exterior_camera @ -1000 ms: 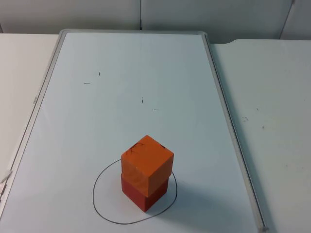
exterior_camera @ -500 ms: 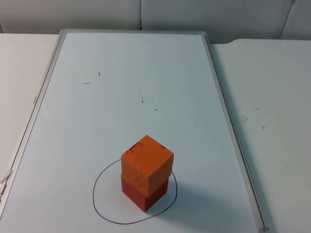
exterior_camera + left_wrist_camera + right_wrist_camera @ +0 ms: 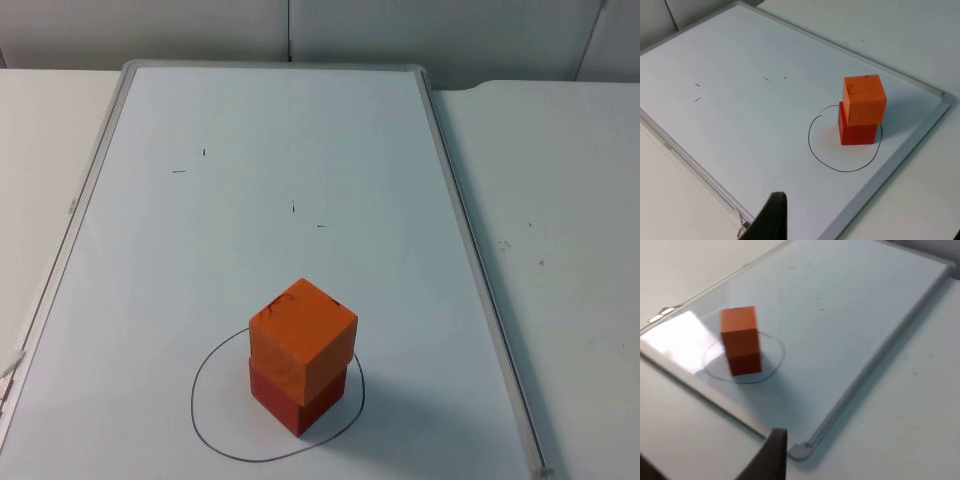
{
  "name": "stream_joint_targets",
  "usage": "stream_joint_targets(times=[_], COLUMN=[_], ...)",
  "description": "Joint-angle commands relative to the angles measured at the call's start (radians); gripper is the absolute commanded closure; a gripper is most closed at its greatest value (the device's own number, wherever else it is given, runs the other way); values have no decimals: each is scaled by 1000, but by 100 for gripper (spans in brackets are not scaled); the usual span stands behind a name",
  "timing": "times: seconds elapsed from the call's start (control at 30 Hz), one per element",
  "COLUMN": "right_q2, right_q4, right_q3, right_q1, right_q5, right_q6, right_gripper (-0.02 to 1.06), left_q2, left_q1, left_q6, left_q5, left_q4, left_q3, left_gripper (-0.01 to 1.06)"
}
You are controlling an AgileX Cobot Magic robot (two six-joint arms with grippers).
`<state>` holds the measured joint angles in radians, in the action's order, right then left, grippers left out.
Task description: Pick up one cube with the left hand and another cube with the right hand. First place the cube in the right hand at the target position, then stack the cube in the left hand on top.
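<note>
The orange cube (image 3: 303, 338) sat squarely on top of the red cube (image 3: 297, 398), and the stack stood inside the circle (image 3: 277, 400) drawn on the whiteboard (image 3: 270, 200), which lay on the table (image 3: 560, 200). The left gripper (image 3: 771, 220) hung clear of the stack, well apart from it, with the cubes ahead of its fingertip beyond the board's edge. The right gripper (image 3: 772, 452) was in motion well back from the stack, the board's corner just in front of it. Both grippers' fingers were spread.
</note>
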<state>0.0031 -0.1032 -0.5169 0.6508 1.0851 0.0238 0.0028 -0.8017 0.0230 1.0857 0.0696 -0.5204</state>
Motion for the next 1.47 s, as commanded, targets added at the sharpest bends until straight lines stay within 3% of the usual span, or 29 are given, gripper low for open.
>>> stream_joint_targets(times=[0.0, 0.03, 0.07, 0.2, 0.23, 0.33, 0.43, 0.7, 0.8, 0.97, 1.43], right_q2=[-3, -3, -3, -3, -3, -3, -3, -3, -3, -3, -3], right_q4=[-5, -5, -5, -5, -5, -5, -5, -5, -5, -5, -5], right_q3=[10, 10, 10, 10, 10, 10, 10, 10, 10, 10, 10], right_q1=[-124, -191, -191, -425, -425, -557, -594, -611, -611, -611, -611], right_q5=[-12, -12, -12, -12, -12, -12, -12, -12, -12, -12, -12], right_q6=[2, 2, 2, 2, 2, 2, 2, 2, 2, 2, 2], right_gripper=[0, 0, 0, 0, 0, 0, 0, 0, 0, 0, 0], left_q2=[-3, -3, -3, -3, -3, -3, -3, -3, -3, -3, -3], left_q1=[2, 2, 2, 19, 19, 85, 132, 308, 427, 546, 774], left_q6=[-4, -4, -4, -4, -4, -4, -4, -4, -4, -4, -4], left_q5=[-10, -10, -10, -10, -10, -10, -10, -10, -10, -10, -10], left_q4=[-3, -3, -3, -3, -3, -3, -3, -3, -3, -3, -3], left_q3=[8, 8, 8, 8, 8, 8, 8, 8, 8, 8, 8], left_gripper=[0, 0, 0, 0, 0, 0, 0, 0, 0, 0, 0])
